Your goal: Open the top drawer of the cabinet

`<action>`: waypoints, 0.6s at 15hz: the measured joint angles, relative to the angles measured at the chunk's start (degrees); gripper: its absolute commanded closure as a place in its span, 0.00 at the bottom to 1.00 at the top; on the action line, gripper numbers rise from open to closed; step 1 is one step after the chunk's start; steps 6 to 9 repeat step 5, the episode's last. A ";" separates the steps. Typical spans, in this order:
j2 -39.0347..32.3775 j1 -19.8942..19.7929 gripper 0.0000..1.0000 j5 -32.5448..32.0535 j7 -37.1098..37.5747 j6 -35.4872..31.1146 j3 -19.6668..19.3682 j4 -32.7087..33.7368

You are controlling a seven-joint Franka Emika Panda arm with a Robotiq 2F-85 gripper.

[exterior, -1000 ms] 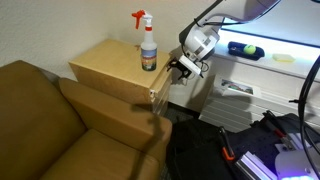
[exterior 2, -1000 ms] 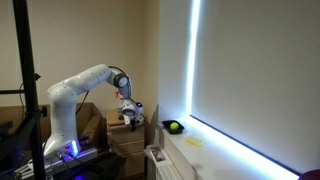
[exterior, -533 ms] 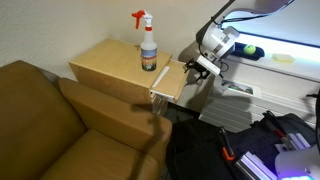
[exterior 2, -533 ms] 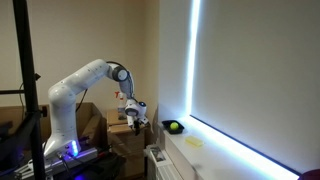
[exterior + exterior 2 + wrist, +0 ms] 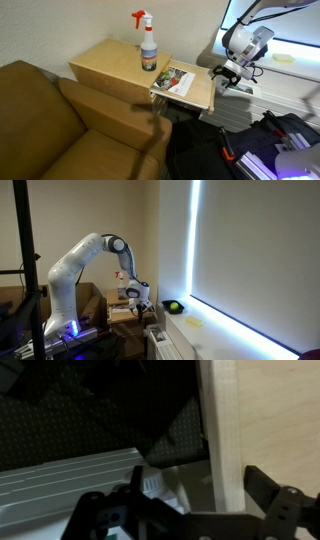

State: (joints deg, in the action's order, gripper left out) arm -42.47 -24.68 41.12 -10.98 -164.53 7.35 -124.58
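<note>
In an exterior view, the top drawer (image 5: 200, 92) stands drawn well out of the cabinet (image 5: 108, 62), its pale wood plain, with printed paper (image 5: 175, 79) inside. The claw (image 5: 222, 76) sits at its front edge. The pull is judged still under way; next, keep pulling. In the wrist view, the fingers (image 5: 105, 510) are spread apart astride the drawer front, gripping nothing.

A brown armchair (image 5: 45, 125) is set well apart from the pincer (image 5: 222, 75), and a plain pale wall (image 5: 60, 25) is seen behind it. Just beyond the pincer, a brightly lit ledge (image 5: 290, 55) is shown. In an exterior view a tall strip of daylight (image 5: 193, 230) is seen above the pincer and to one side, edging a pale drawn blind (image 5: 260, 250).
</note>
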 measured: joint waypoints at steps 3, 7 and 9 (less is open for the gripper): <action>2.26 0.55 0.00 -1.28 2.43 2.08 -5.04 -2.67; 2.52 4.33 0.00 -4.36 10.17 5.64 -8.44 -1.78; 2.52 4.33 0.00 -4.36 10.17 5.64 -8.44 -1.78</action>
